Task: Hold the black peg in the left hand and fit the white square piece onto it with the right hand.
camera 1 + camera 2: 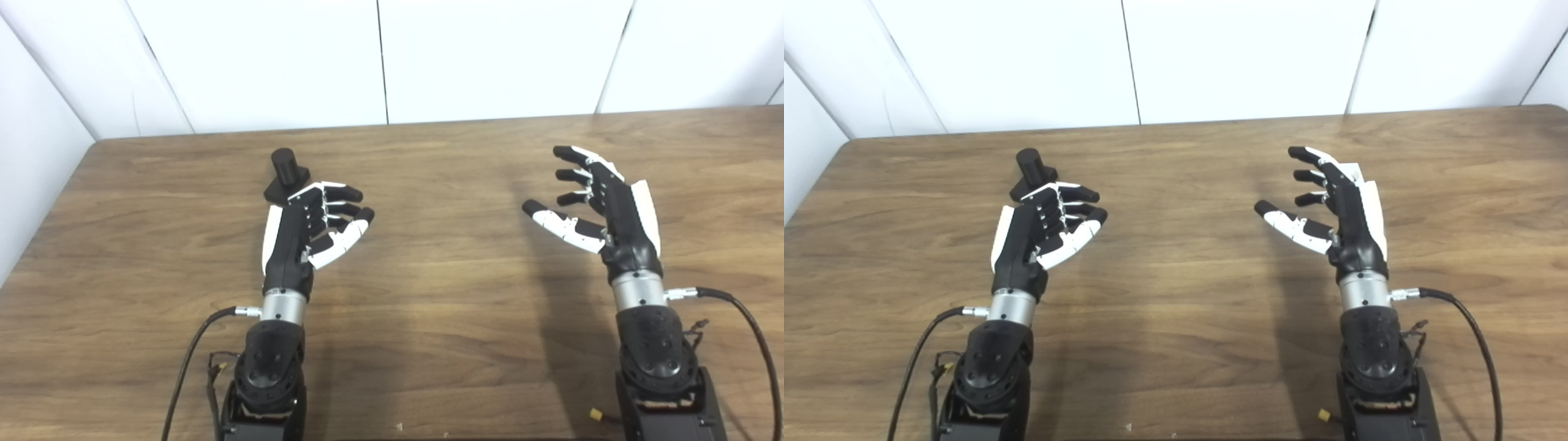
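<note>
The black peg is a short upright cylinder on a black base. It stands on the wooden table at the left, just beyond my left hand, and shows in the right eye view too. My left hand is empty, palm facing right, with its fingers loosely curled and apart. My right hand is open and empty, palm facing left, with its fingers spread. A small white flat edge shows behind the right hand's fingers; it may be the white square piece, mostly hidden.
White wall panels stand behind the table's far edge, and a white wall runs along the left side. Black cables trail from both wrists near the front edge.
</note>
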You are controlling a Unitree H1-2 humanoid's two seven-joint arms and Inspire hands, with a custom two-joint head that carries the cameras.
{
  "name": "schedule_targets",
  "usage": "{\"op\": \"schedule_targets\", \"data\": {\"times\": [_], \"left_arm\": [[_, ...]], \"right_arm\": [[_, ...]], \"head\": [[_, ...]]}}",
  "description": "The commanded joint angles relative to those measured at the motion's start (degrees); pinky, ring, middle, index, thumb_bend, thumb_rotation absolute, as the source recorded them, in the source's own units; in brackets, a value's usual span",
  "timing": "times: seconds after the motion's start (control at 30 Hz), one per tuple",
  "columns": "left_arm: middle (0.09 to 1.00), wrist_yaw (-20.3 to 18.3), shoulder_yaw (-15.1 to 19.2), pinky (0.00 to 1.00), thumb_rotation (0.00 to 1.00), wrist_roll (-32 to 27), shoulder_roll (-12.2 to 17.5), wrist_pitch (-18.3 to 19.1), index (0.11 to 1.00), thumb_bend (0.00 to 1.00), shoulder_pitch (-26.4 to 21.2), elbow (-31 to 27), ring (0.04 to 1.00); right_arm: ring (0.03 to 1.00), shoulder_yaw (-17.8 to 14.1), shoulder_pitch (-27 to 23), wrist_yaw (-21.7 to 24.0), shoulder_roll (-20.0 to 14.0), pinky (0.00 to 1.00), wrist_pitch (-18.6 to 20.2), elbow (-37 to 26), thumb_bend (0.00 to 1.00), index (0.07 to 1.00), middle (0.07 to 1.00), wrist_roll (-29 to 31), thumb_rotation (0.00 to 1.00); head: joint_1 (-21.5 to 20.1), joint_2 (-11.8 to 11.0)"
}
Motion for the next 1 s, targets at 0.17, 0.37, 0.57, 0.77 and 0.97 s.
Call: {"op": "schedule_targets", "data": {"times": [0.17, 0.37, 0.57, 0.77, 0.97], "left_arm": [[0.620, 0.7, 0.0, 0.49, 0.08, 0.7, 0.0, -1.5, 0.496, 0.50, -1.7, -1.0, 0.578], [0.622, 0.7, -0.1, 0.48, 0.08, 0.9, -0.2, -1.9, 0.496, 0.50, -1.7, -0.9, 0.579], [0.624, 0.7, 0.1, 0.48, 0.08, 1.0, -0.1, -1.7, 0.496, 0.50, -1.7, -1.0, 0.579], [0.617, 0.7, 0.2, 0.48, 0.08, 1.1, -0.3, -1.7, 0.496, 0.50, -1.8, -0.9, 0.572], [0.613, 1.6, -0.3, 0.48, 0.07, 0.9, -2.0, -3.2, 0.496, 0.50, -2.0, 0.3, 0.577]], "right_arm": [[0.749, 0.0, -2.3, -0.6, 0.4, 0.59, -0.9, -2.1, 0.69, 0.769, 0.829, -0.5, 0.20], [0.749, -0.1, -2.3, -0.6, 0.3, 0.58, -0.8, -2.2, 0.69, 0.768, 0.828, -0.9, 0.21], [0.749, -0.2, -2.2, -0.7, 0.4, 0.58, -0.6, -2.1, 0.70, 0.767, 0.828, -1.0, 0.22], [0.746, -0.2, -2.4, -0.9, 0.3, 0.58, -1.3, -1.6, 0.70, 0.765, 0.826, -0.6, 0.21], [0.764, -1.4, -2.2, -0.3, -0.4, 0.61, -0.6, -2.0, 0.68, 0.769, 0.833, 0.6, 0.20]], "head": [[-0.2, 0.2], [0.1, 0.2], [0.3, 0.1], [2.1, -0.2], [9.4, -1.3]]}}
